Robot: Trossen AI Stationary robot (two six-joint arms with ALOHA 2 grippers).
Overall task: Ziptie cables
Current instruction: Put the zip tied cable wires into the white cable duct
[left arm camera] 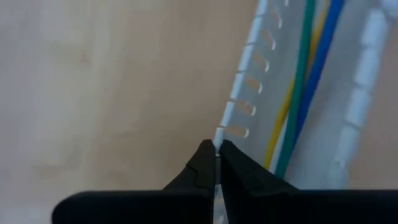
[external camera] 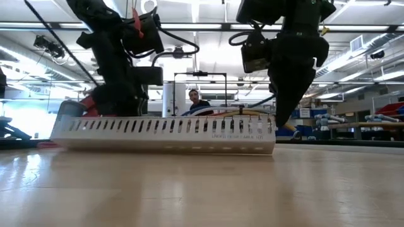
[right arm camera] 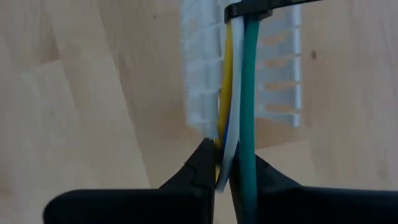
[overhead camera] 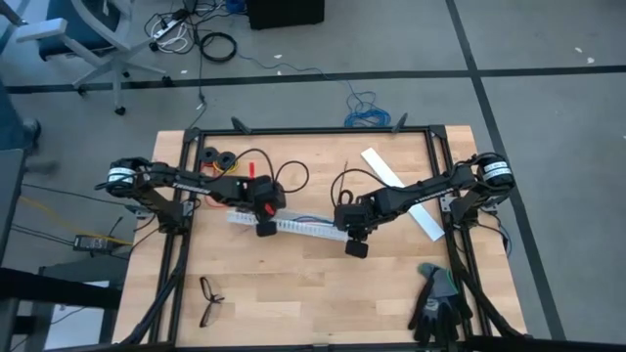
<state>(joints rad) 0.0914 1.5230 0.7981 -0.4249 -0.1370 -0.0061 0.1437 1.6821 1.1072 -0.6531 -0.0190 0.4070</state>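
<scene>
Left hand pinches the strip wall, steadying it. Right hand grips cables at strip's end, keeping them bunched below ziptie.

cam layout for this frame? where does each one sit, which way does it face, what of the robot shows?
High: overhead, straight down; both arms, left claw, right claw.
Low: table height, level across the white slotted strip; both arms drop in.
Left wrist: past shut left claw pinching the strip wall.
Right wrist: past right claw on the cables, ziptie.
All four share the strip.
</scene>
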